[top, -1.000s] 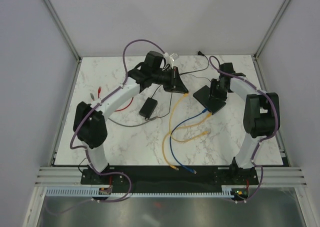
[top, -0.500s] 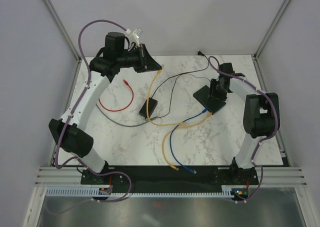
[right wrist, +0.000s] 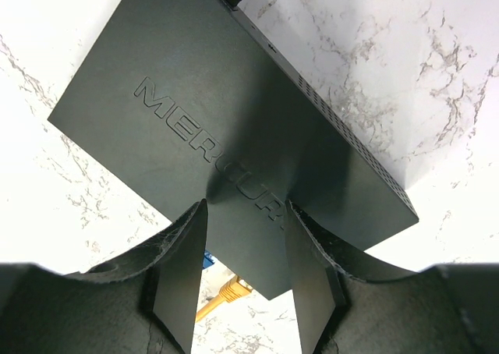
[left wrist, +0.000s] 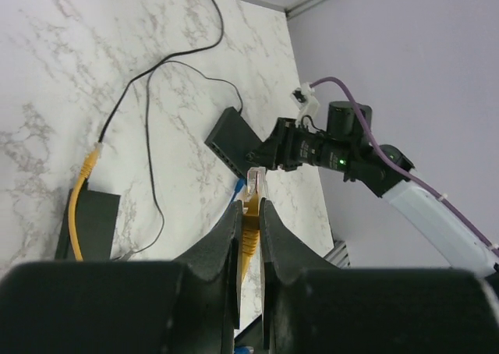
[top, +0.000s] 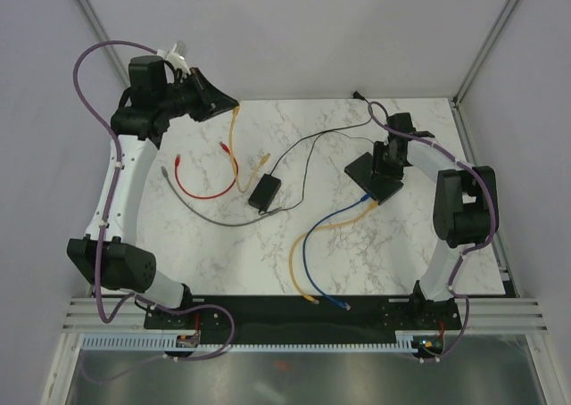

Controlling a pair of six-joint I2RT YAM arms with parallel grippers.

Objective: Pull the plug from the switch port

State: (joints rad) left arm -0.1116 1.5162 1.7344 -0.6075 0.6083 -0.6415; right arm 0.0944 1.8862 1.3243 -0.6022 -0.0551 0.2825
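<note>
**A:** We're working on a white marble-patterned tabletop point(top: 268, 244) boxed in by pale grey walls point(top: 312, 39). Far left first: our left gripper point(left wrist: 251, 210) hangs high over the table's far-left corner. It's pinched tight on a yellow plug point(left wrist: 255, 184) with a clear tip.

**B:** A second ago that gripper was much further right. Now it has swung clear, and a thin yellow cable point(top: 232, 146) droops from it to the marble.

**A:** Moving right, a loose red cable point(top: 205, 196) and a thin grey cable point(top: 214, 222) lie on the table. Next comes the small black power brick point(top: 265, 194).

**B:** Right of centre is the flat black rectangular switch point(right wrist: 195, 97), where it was, lying flat on the table. That's where the left gripper was working, so we take it the plug is out of its port.

**A:** Our right gripper point(right wrist: 245, 210) hasn't moved. Its fingers, half spread, are on or just over the switch's top.

**B:** Beneath the switch's near corner we see a blue plug point(right wrist: 207, 260) and another yellow plug point(right wrist: 230, 292). We can't tell whether they're seated.

**A:** So the pull looks done. What remains, we judge, is setting the freed plug down.
</note>
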